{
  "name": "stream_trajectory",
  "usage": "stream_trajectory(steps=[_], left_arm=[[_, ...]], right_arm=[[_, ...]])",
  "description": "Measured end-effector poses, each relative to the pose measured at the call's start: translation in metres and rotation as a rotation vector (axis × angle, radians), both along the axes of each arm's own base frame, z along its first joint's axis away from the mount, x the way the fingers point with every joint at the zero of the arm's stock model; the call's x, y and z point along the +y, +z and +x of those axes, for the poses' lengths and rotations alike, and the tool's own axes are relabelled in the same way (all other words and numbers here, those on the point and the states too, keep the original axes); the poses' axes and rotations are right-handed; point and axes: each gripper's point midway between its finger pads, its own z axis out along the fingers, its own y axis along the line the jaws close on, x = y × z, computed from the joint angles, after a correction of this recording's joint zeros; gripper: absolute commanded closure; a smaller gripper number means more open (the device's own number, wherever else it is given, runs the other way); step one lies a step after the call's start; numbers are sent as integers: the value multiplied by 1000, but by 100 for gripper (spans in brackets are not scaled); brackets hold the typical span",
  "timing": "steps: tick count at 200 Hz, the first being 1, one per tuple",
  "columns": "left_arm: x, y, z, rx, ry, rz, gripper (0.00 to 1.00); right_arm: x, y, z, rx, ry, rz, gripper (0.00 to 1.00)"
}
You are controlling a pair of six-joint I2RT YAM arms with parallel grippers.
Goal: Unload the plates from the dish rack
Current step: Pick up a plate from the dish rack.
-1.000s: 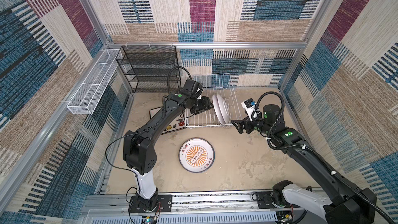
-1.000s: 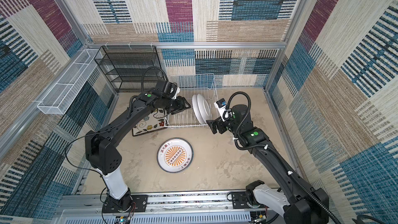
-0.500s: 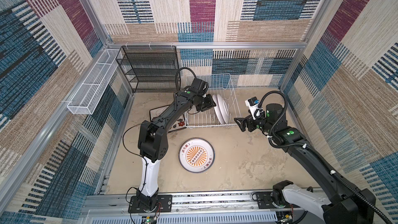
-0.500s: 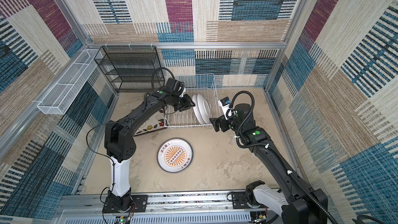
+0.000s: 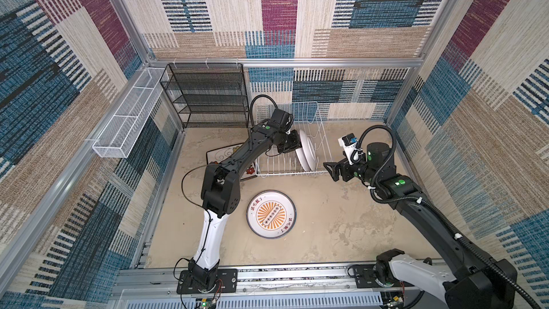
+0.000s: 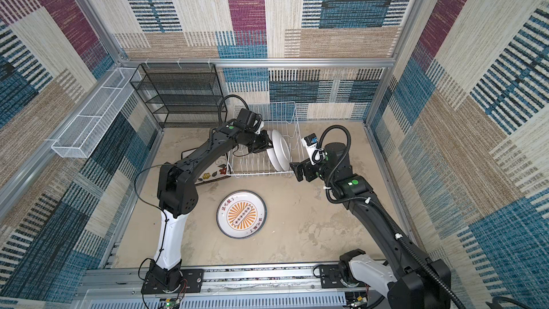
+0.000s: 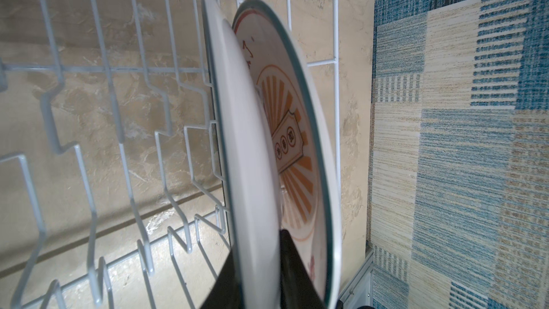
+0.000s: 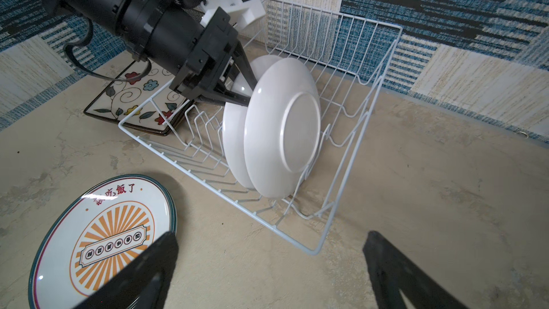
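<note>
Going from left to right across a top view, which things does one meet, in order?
First the white mesh basket → black mesh shelf unit → dish rack with two round plates standing in it → right claw.

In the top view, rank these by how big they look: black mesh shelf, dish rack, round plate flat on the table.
1. Black mesh shelf and dish rack: look about alike, so unranked.
2. Round plate on the table: clearly smallest.
</note>
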Motion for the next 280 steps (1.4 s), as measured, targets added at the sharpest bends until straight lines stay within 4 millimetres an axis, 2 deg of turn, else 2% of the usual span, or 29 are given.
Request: stream_trajectory(steps=[27, 83, 117, 161, 223, 280], left_arm=[[-7, 3, 0, 3, -11, -26, 90], [-22, 5, 4, -8, -28, -49, 97], [-29, 4, 4, -6, -41, -59, 99], [-48, 2, 2, -4, -86, -100, 100], [-44, 8, -5, 13, -87, -90, 100], [-39, 34, -18, 7, -96, -104, 100]], right_arm=[[-1, 0, 1, -1, -1, -2, 0], [-5, 4, 2, -20, -18, -9, 0], [-7, 6, 1, -30, -24, -11, 0], [-9, 8, 0, -36, -29, -11, 0], [-10, 7, 1, -34, -35, -12, 0], [-10, 7, 2, -33, -35, -11, 0]])
